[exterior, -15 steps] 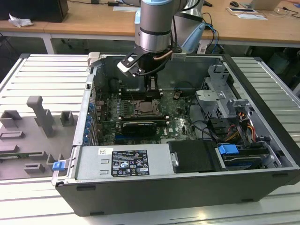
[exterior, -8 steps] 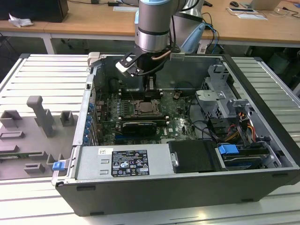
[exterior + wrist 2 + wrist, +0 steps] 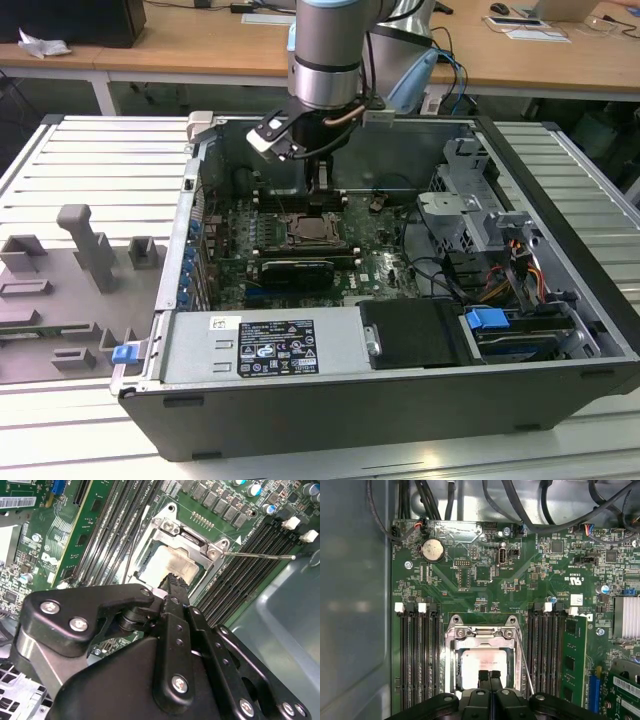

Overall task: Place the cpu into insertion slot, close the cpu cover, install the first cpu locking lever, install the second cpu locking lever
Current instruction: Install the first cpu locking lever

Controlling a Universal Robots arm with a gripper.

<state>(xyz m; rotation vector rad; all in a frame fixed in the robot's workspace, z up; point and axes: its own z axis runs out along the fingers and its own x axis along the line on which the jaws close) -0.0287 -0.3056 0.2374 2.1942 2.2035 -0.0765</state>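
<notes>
the cpu point(image 3: 482, 661) lies in the insertion slot point(image 3: 451, 672), its pale top showing through the window of the cpu cover point(image 3: 482, 632), which looks to be lying flat over it. the end effector point(image 3: 489, 675) has its fingers pressed together with nothing between them, and their tip sits at the chip's edge, touching it or just above; i cannot tell which. a thin locking lever point(image 3: 523, 665) stands free between the socket and the memory slots point(image 3: 417, 655), so i judge the work to be at the cover and lever stage, with the chip already placed.

to do this well, any press should go straight down onto the metal frame and not onto the bare chip. a sideways drag could shift the cpu on its contacts. the lever is a springy wire, so narrow closed fingers could slip off it. contact should be square and slow.

in the exterior view the end effector point(image 3: 322, 182) hangs over the far side of the socket inside an open computer case point(image 3: 300, 425). the case lies flat on a pale ribbed desk point(image 3: 560, 150). grey fixture blocks point(image 3: 90, 250) stand on the exterior view's left. far behind are wooden desks point(image 3: 200, 50) with papers and small items on them.
</notes>
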